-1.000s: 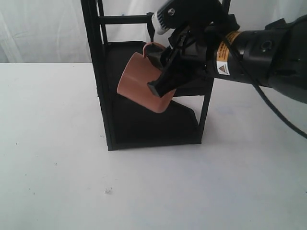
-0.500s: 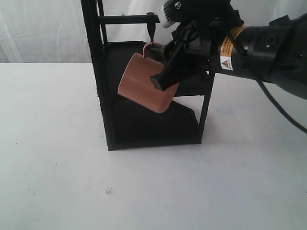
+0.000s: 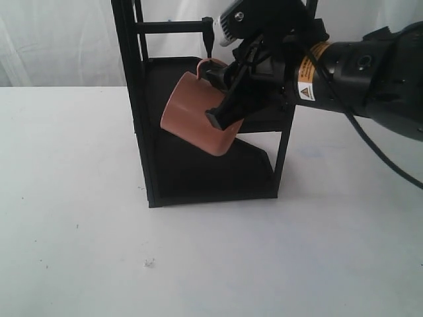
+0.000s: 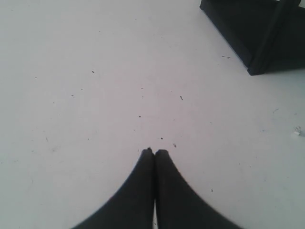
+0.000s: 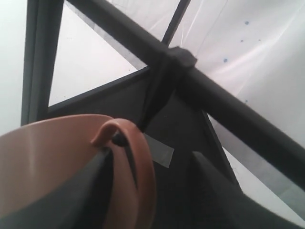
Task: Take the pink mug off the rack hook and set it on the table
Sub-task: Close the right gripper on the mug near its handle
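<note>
The right gripper [image 5: 151, 160] has its jaws apart around the loop handle of the salmon-pink ceramic mug [image 3: 192, 115]. The handle lies against one finger, so a firm hold cannot be confirmed. The mug tilts before the tall black metal rack [image 3: 129, 99], its handle just under the short black hook [image 3: 207, 39]; contact is unclear. The left gripper [image 4: 154, 151] has its jaws closed and empty over the white worktop [image 3: 79, 231].
</note>
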Robot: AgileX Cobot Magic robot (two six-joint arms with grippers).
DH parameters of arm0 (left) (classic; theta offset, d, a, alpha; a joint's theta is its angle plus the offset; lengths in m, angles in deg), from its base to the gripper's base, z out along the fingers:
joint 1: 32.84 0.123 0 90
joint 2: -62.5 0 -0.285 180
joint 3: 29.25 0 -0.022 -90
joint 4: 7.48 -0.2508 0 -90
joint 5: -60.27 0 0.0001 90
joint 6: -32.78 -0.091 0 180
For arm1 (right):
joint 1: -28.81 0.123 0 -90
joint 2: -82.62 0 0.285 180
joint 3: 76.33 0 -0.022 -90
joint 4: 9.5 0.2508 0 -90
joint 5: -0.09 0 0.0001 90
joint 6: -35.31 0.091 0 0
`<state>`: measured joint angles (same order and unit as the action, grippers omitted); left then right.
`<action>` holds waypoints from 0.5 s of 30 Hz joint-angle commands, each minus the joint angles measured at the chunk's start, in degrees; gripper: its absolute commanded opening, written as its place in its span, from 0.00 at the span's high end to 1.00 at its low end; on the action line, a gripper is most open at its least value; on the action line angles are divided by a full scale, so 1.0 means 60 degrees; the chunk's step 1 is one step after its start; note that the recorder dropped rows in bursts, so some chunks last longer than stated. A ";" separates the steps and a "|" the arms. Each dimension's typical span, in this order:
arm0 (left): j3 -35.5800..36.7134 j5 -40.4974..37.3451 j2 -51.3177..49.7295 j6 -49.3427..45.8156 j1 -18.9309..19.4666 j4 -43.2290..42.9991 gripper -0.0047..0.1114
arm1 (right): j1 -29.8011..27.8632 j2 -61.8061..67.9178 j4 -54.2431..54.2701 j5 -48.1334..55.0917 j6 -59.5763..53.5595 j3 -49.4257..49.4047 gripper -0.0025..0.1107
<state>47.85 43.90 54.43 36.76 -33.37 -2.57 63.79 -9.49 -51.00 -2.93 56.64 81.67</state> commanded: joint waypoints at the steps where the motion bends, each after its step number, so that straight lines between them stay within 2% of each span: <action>1: 0.0021 0.0006 0.0048 0.0010 -0.0024 0.0071 0.96 | -0.0040 -0.0001 -0.0045 0.0063 -0.0120 0.0035 0.59; 6: 0.0021 0.0006 0.0048 0.0010 -0.0024 0.0071 0.96 | -0.0053 -0.0001 -0.0045 0.0611 -0.0120 0.0143 0.59; 15: 0.0021 0.0006 0.0048 0.0010 -0.0024 0.0071 0.96 | -0.0053 0.0063 -0.0080 0.0315 -0.0120 0.0328 0.59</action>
<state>47.85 43.90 54.43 36.76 -33.37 -2.57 63.79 -9.37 -51.00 -0.41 56.54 82.97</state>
